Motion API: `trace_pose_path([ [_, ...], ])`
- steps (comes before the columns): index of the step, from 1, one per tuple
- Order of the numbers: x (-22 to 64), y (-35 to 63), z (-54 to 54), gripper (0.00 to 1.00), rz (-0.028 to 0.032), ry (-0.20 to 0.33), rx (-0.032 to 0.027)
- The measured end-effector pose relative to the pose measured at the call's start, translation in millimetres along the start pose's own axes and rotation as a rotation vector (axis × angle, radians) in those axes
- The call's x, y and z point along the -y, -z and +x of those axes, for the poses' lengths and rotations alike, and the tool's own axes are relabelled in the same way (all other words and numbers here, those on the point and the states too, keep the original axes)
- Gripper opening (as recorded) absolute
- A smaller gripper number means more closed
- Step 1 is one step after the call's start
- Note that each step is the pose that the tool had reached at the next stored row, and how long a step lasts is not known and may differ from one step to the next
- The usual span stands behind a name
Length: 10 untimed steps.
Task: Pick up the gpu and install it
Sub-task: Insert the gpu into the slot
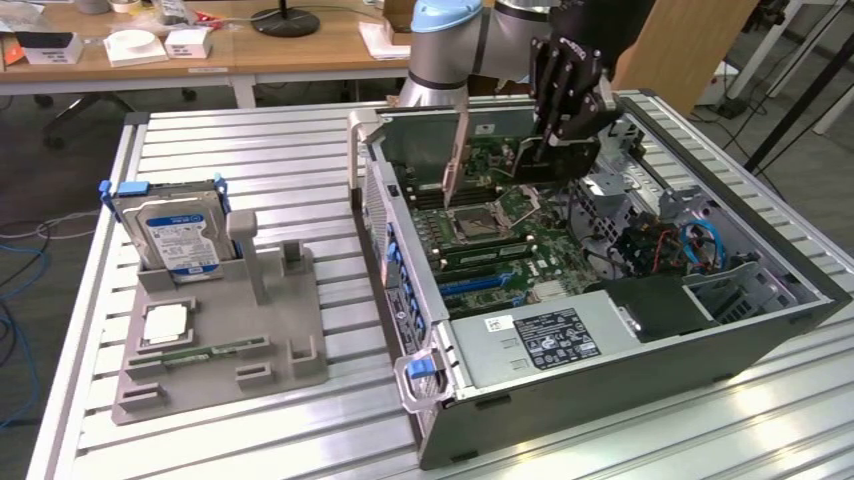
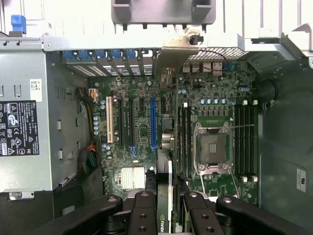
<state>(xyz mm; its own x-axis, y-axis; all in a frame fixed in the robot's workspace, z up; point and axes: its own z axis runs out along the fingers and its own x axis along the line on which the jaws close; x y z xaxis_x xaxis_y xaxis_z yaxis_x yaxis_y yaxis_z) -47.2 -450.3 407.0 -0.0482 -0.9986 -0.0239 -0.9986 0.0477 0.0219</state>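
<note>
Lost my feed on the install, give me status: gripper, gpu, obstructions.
Gripper shut on gpu, card edge-on. Hovering inside open computer case, above motherboard. Nothing seen blocking the slots.

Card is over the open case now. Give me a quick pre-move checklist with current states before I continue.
1. gpu held edge-on in the gripper: ok.
2. Card over the motherboard, inside the computer case: ok.
3. Blue slot bare, nothing seated in it: ok.
4. Card edge lined up with that slot: cannot tell.
5. Silver bracket matched to a rear opening: cannot tell.
6. Hard drive and holder outside the case, away from the arm: ok.
</note>
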Motion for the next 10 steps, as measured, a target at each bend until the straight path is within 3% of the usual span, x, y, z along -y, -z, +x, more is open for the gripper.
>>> trace_pose_path([
  [10,0.1,-5.0,0.1,0.26,0.004,0.0,0.0001],
])
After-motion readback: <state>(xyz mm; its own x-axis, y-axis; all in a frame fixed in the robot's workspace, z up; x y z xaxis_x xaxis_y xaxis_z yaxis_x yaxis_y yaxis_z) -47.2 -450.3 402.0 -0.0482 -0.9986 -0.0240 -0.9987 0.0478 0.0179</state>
